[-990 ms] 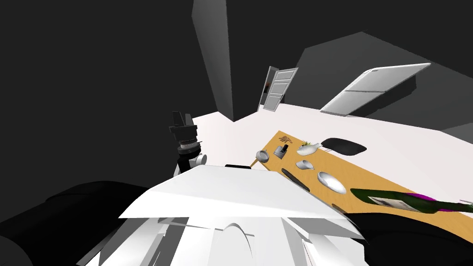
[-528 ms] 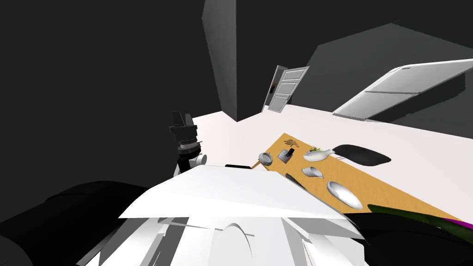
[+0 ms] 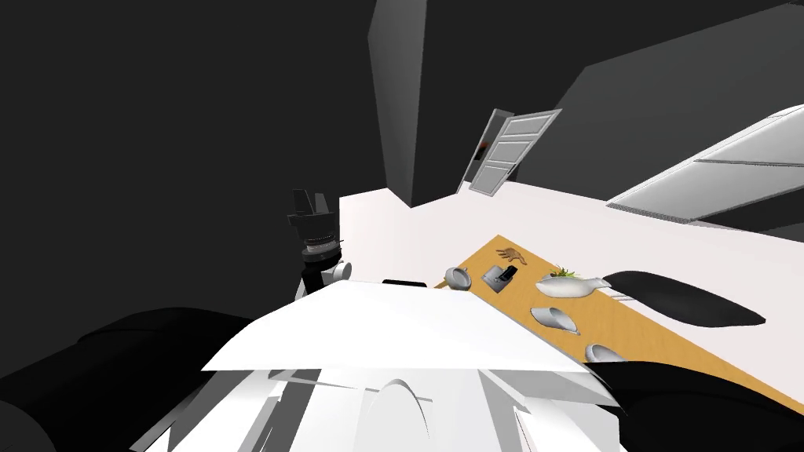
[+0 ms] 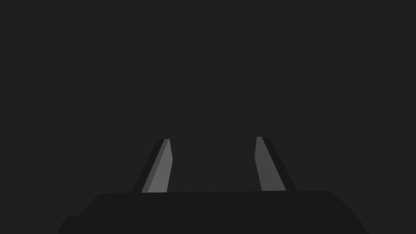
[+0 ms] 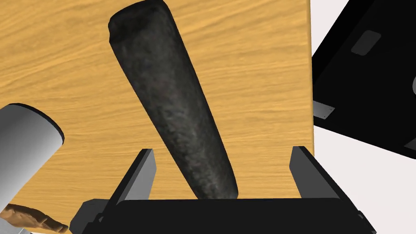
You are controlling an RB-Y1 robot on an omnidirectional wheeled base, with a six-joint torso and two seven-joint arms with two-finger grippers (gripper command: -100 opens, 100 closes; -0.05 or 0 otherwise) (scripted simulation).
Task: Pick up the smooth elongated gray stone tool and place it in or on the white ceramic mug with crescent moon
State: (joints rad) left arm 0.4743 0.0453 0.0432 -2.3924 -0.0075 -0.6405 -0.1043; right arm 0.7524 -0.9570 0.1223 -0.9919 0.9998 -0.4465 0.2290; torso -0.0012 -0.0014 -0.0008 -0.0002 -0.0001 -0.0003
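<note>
Two fingers of the right gripper (image 5: 222,149) stand wide apart and hold nothing. Between them the stone tool (image 5: 170,105), dark grey, long and rounded, lies flat on the wooden table (image 5: 260,61) and touches neither finger. One end is hidden behind the gripper's dark body, nearer one finger than the other. The other end is blunt and points away from the gripper on a slant.

Beside the tool but apart from it sits a light grey cylinder (image 5: 24,142) with a dark rim, just outside the finger the tool is closer to. A small brown thing (image 5: 30,218) lies next to the cylinder. The table edge runs past the other finger, with white floor (image 5: 365,174) and a black slab (image 5: 365,81) beyond it.

In the head view the table lies to the robot's right and carries a brown hand-shaped piece (image 3: 512,253), a dark box (image 3: 500,276) and a white fish-shaped dish (image 3: 571,287).

The left gripper (image 3: 308,202) is raised at left, well apart from the table. Its fingers are spread and empty, and face a flat dark surface.
</note>
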